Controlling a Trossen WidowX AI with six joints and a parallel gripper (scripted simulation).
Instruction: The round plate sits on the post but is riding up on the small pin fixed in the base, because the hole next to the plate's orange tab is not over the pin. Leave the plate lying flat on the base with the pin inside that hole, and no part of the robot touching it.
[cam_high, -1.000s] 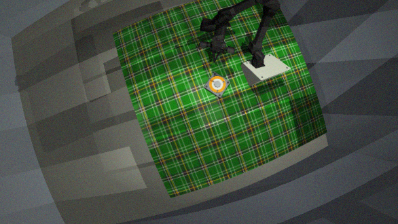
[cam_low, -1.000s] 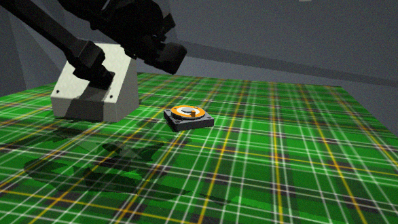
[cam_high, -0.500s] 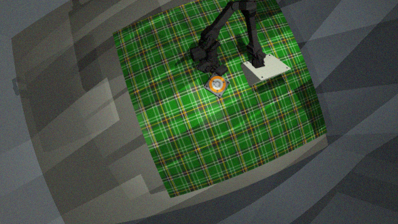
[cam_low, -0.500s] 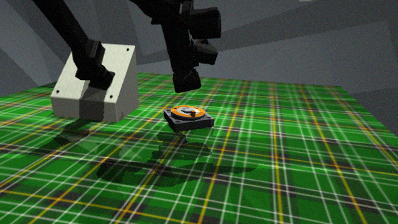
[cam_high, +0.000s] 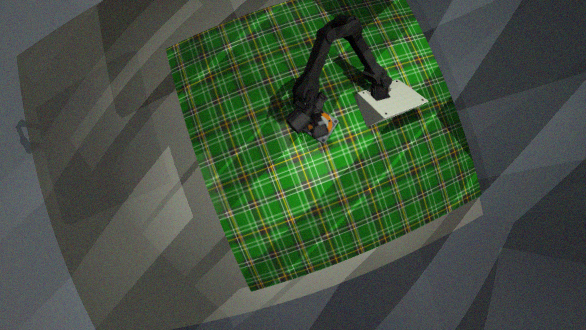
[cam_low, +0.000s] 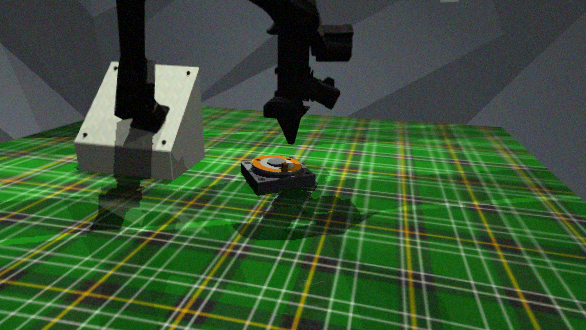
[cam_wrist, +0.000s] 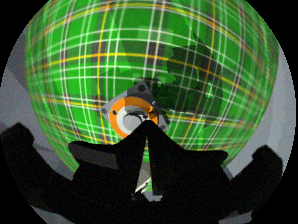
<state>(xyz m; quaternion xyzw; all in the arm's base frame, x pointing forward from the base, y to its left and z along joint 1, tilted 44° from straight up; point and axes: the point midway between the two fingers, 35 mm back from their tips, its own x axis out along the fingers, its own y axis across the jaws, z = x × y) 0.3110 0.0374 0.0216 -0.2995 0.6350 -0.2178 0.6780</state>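
In the exterior view, we see a black robot gripper (cam_high: 320, 131) (cam_low: 291, 142) (cam_wrist: 148, 123) poised above a round plate (cam_high: 327, 120) (cam_low: 260, 165) (cam_wrist: 114, 118), its fingers together with nothing clasped between them and its tips apart from the work. The plate, faced in orange, sits around the post (cam_low: 275, 162) (cam_wrist: 132, 121) on a dark square base (cam_high: 324, 142) (cam_low: 258, 188) (cam_wrist: 141, 89), which rests on green tartan cloth (cam_high: 300, 200) (cam_low: 375, 260) (cam_wrist: 90, 65) to the right of a pale sloped block (cam_high: 400, 102) (cam_low: 187, 107). The post appears to be there to keep the plate centred while it turns. We judge the joined fingers are meant to nudge the orange tab (cam_low: 285, 167) (cam_wrist: 152, 115) sideways rather than grip it, bringing its hole over the pin. The tab is on the near side of the plate; the pin itself is too small for us to make out with confidence. The sloped block carries the arm's foot, presumably to give it a firm stance. We can read no brand, label or writing anywhere.
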